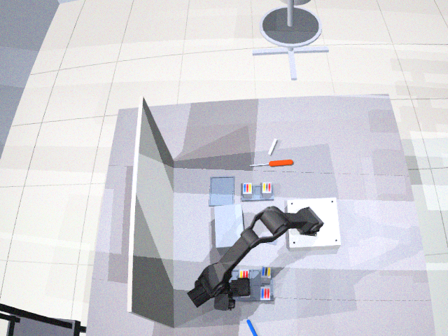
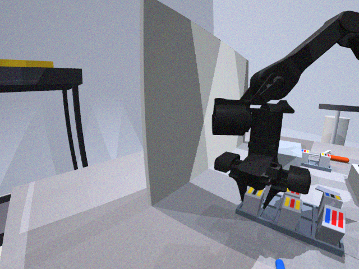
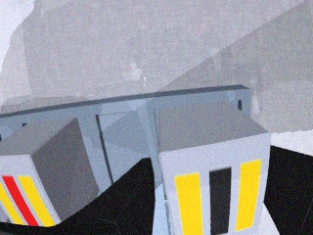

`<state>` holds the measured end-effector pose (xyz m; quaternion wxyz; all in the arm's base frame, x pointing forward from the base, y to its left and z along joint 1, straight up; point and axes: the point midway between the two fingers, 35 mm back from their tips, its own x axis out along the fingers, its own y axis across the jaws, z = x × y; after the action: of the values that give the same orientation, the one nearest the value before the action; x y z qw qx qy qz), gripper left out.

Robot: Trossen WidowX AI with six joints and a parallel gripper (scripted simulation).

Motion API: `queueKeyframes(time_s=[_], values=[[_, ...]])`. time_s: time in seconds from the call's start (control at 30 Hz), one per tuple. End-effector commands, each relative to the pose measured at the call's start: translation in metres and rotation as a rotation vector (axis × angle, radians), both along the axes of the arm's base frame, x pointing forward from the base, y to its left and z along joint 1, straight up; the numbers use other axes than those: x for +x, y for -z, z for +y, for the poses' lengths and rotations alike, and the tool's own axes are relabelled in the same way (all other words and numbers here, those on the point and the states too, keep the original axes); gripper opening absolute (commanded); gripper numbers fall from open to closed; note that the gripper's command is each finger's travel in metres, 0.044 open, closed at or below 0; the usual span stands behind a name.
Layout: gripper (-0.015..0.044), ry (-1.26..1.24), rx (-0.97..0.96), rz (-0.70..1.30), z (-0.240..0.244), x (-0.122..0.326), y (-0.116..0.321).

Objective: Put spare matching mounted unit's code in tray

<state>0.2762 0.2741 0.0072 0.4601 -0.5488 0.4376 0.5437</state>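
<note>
My gripper is part-open, with its fingers on either side of a grey block with yellow-black-yellow stripes. In the wrist view a narrow gap shows beside the left finger; the right finger is partly behind the block. The block stands in the near rack. A yellow-red-yellow block stands beside it, and a blue-red-red block at the rack's end. A flat blue-grey tray holds nothing. I cannot make out the mounted unit's back.
A tall panel stands beside the arm. A pale box lies between the tray and near rack. A smaller rack holds two striped blocks. An orange screwdriver and a blue stick lie nearby.
</note>
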Motion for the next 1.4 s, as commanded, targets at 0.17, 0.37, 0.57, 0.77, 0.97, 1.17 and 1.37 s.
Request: queueKeyframes(time_s=[0.17,0.37,0.57,0.77,0.97,1.17,1.37], values=[[0.0122,0.0,0.0,0.0,0.0,0.0,0.0],[0.0004,0.0,0.0,0.0,0.0,0.0,0.0],[0.0,0.0,0.0,0.0,0.0,0.0,0.0],[0.0,-0.001,0.0,0.0,0.001,0.001,-0.017],[0.0,-0.003,-0.001,0.001,0.0,0.0,-0.061],[0.0,-0.004,-0.001,0.001,-0.002,-0.002,-0.079],[0.0,0.0,-0.003,-0.001,-0.001,-0.001,-0.076]])
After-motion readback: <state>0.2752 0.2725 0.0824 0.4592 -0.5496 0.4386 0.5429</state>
